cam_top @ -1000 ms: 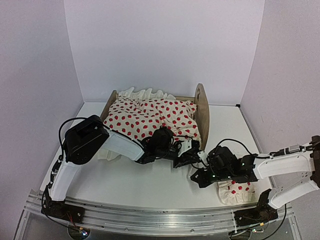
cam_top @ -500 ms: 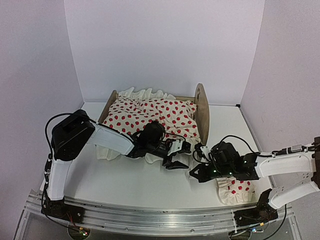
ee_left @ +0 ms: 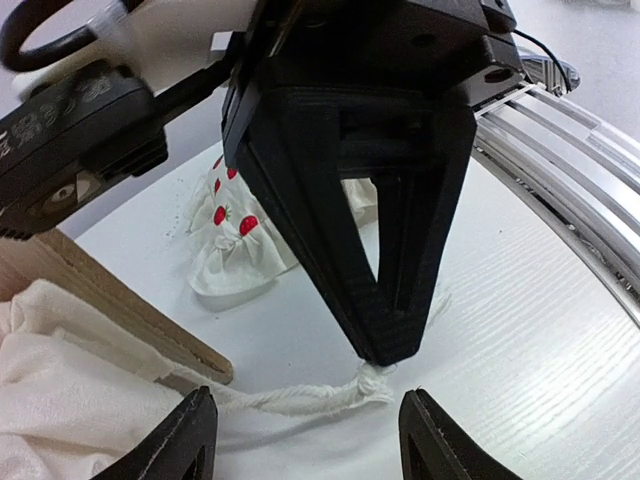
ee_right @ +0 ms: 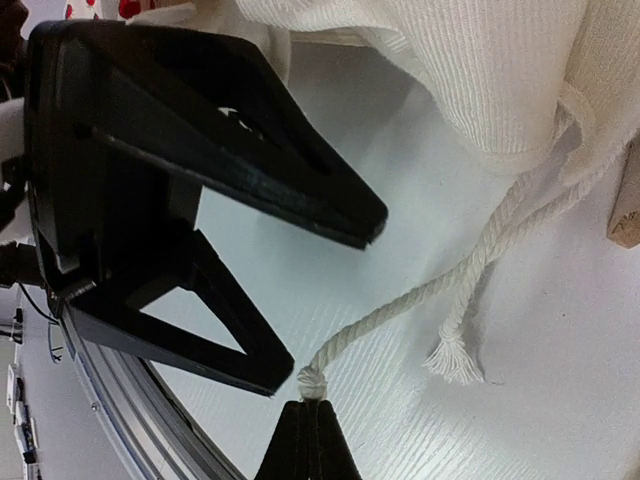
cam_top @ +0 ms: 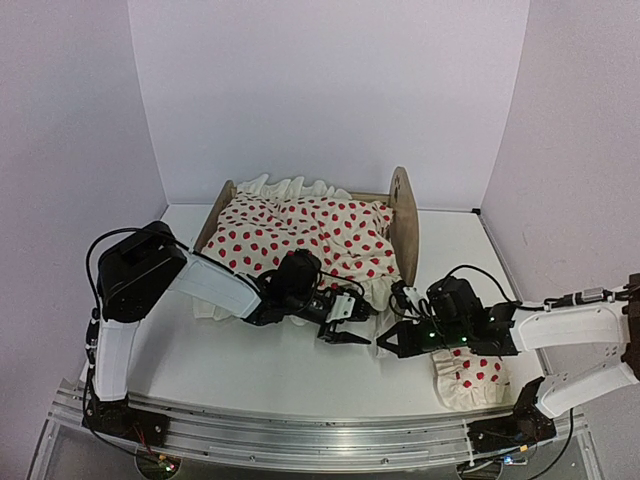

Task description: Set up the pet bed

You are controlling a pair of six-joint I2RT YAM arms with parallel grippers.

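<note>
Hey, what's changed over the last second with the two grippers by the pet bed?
The left gripper opened and drew back leftward from the near corner of the pet bed. The white cord lies untouched between its fingers. The right gripper edged slightly left, staying shut on the cord's knotted end. Bed, spotted blanket and pillow stayed put.

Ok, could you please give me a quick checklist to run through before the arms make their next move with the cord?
1. Right gripper shut on the knotted end of the cord: ok.
2. Left gripper open and empty: ok.
3. Blanket draped over the pet bed: ok.
4. Pillow on the bed: not ok, it lies on the table.
5. Mattress in place under the blanket: cannot tell, hidden.
</note>
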